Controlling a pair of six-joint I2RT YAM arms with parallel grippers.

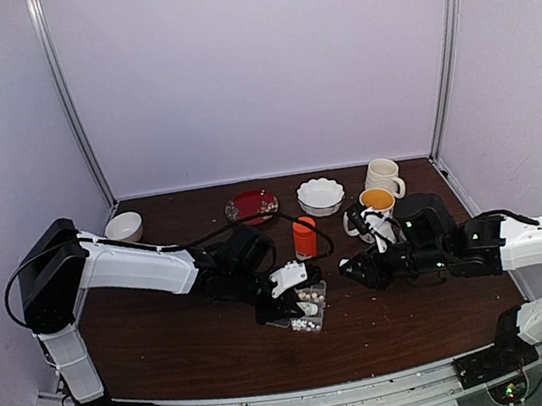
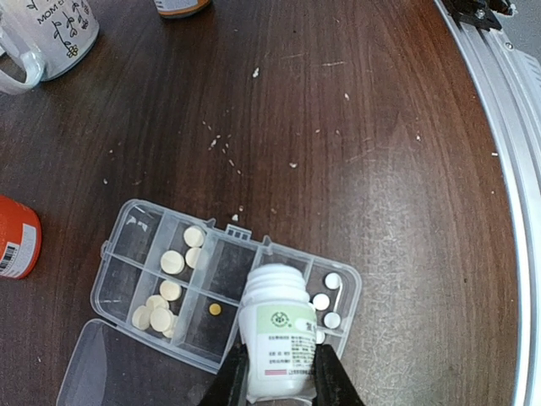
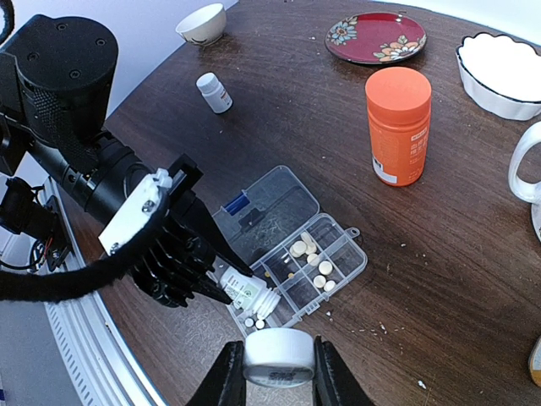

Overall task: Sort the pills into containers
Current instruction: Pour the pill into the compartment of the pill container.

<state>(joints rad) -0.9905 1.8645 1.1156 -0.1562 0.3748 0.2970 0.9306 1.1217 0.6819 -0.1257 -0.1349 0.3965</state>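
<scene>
Dark brown wood is showing under everything: the table (image 2: pixel 380 169) is carrying a clear organizer (image 2: pixel 139 233), whose lid (image 2: pixel 110 364) is lying open flat beside it. Pale yellowish pills (image 2: pixel 172 261) are sitting in the cells at one end. A few white ones are sitting in the cells at the other end, and one tiny yellow tablet is lying alone in a middle cell.

The left tool (image 2: pixel 283 381) is clamping a small white bottle (image 2: pixel 275 326) with a green label, its fingers pressing on both sides of the body. This bottle is uncapped and is tilting with its mouth over the organizer, next to the cells with the white tablets.

The right tool (image 3: pixel 277 372) is pinching a white cap (image 3: pixel 279 345) between its fingers, near that same end of the organizer. An orange bottle (image 3: pixel 398 125) is standing upright close to the organizer, and small white crumbs are dotting the table.
</scene>
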